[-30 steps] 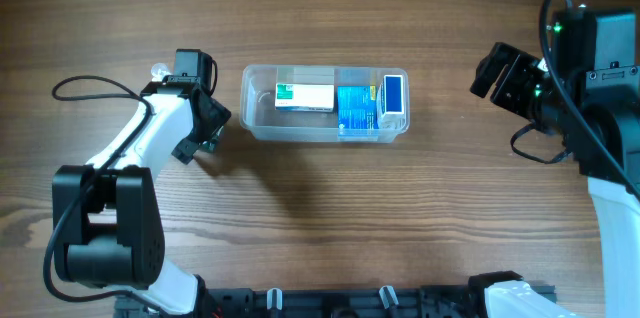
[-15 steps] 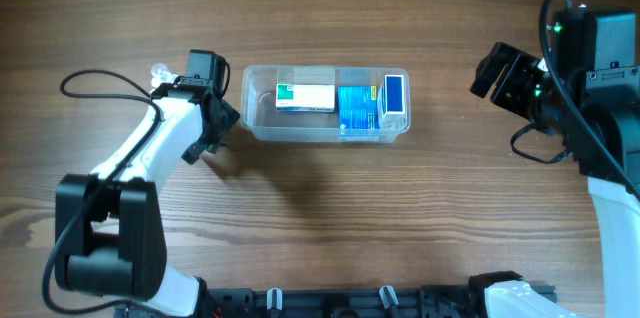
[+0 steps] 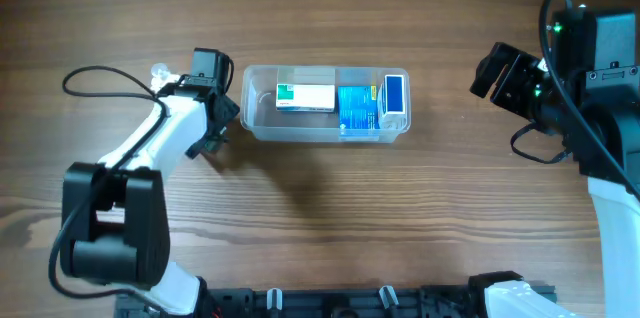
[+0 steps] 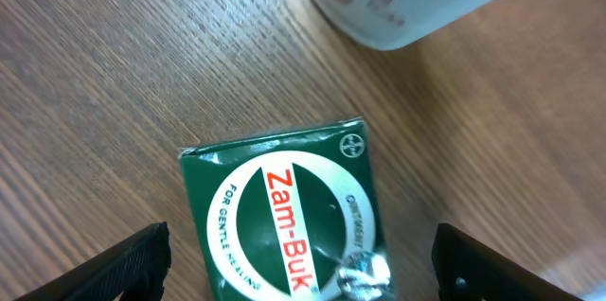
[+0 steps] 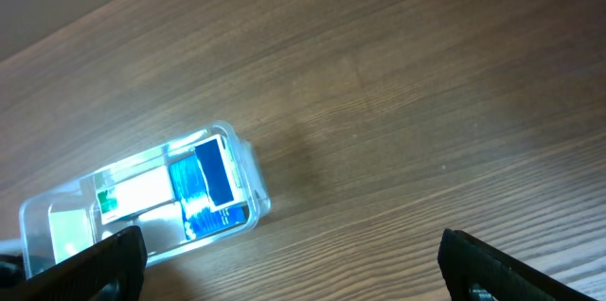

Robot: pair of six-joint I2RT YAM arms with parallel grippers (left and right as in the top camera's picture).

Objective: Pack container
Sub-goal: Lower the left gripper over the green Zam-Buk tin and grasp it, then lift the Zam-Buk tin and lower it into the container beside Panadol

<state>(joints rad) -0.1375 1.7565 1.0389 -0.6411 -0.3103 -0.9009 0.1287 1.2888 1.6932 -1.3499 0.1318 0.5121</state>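
The container [image 3: 258, 128], a clear shallow tub, sits mid-table holding a white-and-green box [image 3: 305, 96], a blue box [image 3: 355, 110] and a small blue-and-white box [image 3: 394, 96]. My left gripper [image 3: 218, 126] hovers just off its left end. In the left wrist view a green Zam-Buk box [image 4: 284, 221] lies flat on the wood between the open left gripper [image 4: 301, 246], touching neither finger; the container's corner [image 4: 407, 8] is just beyond it. From overhead my arm hides this box. My right gripper [image 3: 490, 70] stands open and empty far to the right, seeing the container [image 5: 248, 192] from a distance.
A small clear bottle [image 3: 158, 68] lies behind my left wrist. A black cable [image 3: 100, 76] loops over the left arm. The arm bases stand at the table's front edge.
My left gripper has moved slightly away from me, closer to the container's left end, with its jaws a touch wider. The right arm has not moved.
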